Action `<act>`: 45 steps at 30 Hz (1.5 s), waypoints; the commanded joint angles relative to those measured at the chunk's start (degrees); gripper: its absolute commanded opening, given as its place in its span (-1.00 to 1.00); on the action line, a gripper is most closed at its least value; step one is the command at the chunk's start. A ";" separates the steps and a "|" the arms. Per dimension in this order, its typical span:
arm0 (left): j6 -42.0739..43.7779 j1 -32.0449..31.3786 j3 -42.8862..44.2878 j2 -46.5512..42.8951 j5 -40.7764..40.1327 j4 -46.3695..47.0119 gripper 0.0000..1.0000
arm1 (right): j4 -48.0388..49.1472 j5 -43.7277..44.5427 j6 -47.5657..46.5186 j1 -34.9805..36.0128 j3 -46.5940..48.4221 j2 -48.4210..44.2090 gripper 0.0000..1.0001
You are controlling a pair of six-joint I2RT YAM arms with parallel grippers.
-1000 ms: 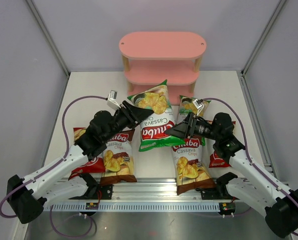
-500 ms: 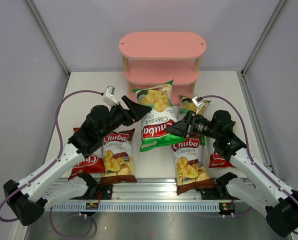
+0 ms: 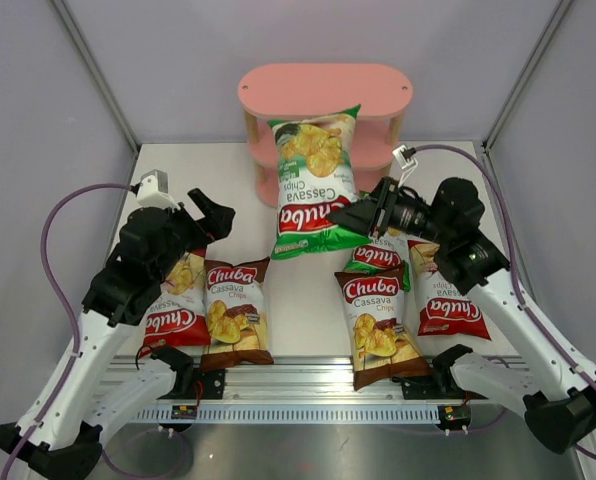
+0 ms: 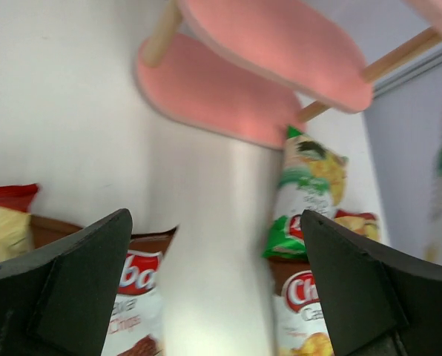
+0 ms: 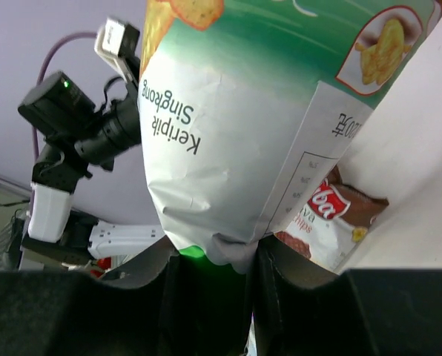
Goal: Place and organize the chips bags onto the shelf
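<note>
The glossy green Chuba Cassava Chips bag (image 3: 316,180) is hanging in the air in front of the small pink three-tier shelf with wooden posts (image 3: 323,88). Its logo is reading upside down in the top view, and its far end is overlapping the middle tier. Whether it is touching the shelf cannot be told. The right tool (image 3: 346,216) is pinching this bag at its near right edge. In the right wrist view the two fingers are closing tightly on the crimped seam of the white back panel.

A second green chips bag (image 3: 376,258) is lying flat on the white tabletop (image 3: 308,300), just near of the held one. It is partly covered by a brown chips bag (image 3: 378,325) that is pointing toward the near edge. A red chips bag (image 3: 450,305) is lying just right of that brown one, under the right arm. On the left side, another brown chips bag (image 3: 236,315) is lying beside another red chips bag (image 3: 173,320), their edges touching.

The left tool (image 3: 210,222) is hovering above the left red bag with its jaws spread wide, gripping nothing.
</note>
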 commanded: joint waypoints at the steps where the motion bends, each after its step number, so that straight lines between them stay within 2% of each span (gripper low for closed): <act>1: 8.52 0.27 4.49 -0.59 -6.08 -10.33 0.98 | -5.05 3.12 -4.13 -0.25 11.69 5.43 -0.70; 2: 10.70 0.27 5.63 -0.59 -6.52 -12.61 0.98 | -6.04 3.04 -4.14 -1.39 17.11 7.54 -0.70; 6: 15.46 0.27 6.70 -1.99 -6.52 -15.71 0.98 | -7.02 1.64 -0.89 -4.81 28.83 20.19 -0.70; 10: 18.19 0.27 4.94 -5.06 -6.52 -16.50 0.98 | -13.94 2.34 -2.02 -5.61 43.50 31.88 -0.68; 13: 19.16 0.27 2.48 -7.09 -6.69 -16.67 0.98 | -16.24 0.16 -0.02 -6.93 57.02 41.29 -0.69; 19: 20.66 0.27 -1.91 -8.93 -7.48 -16.94 0.98 | -18.44 -2.05 2.80 -8.08 69.88 54.39 -0.67; 25: 19.87 0.27 -5.35 -10.52 -6.43 -15.27 0.98 | -25.55 -4.25 3.51 -8.08 90.42 67.66 -0.59; 28: 19.60 0.27 -6.05 -10.61 -5.99 -15.44 0.98 | -26.88 -4.69 3.77 -8.43 94.50 71.54 -0.46; 33: 19.69 0.27 -6.40 -10.61 -5.82 -15.36 0.98 | -24.43 -3.55 3.86 -8.52 91.61 71.89 -0.21; 36: 19.60 0.27 -6.66 -10.61 -5.55 -15.18 0.98 | -24.68 -4.25 3.34 -8.60 93.18 73.12 -0.07; 45: 19.60 0.27 -7.19 -10.69 -5.20 -14.65 0.98 | -23.80 -3.99 -0.35 -10.45 92.84 71.63 0.20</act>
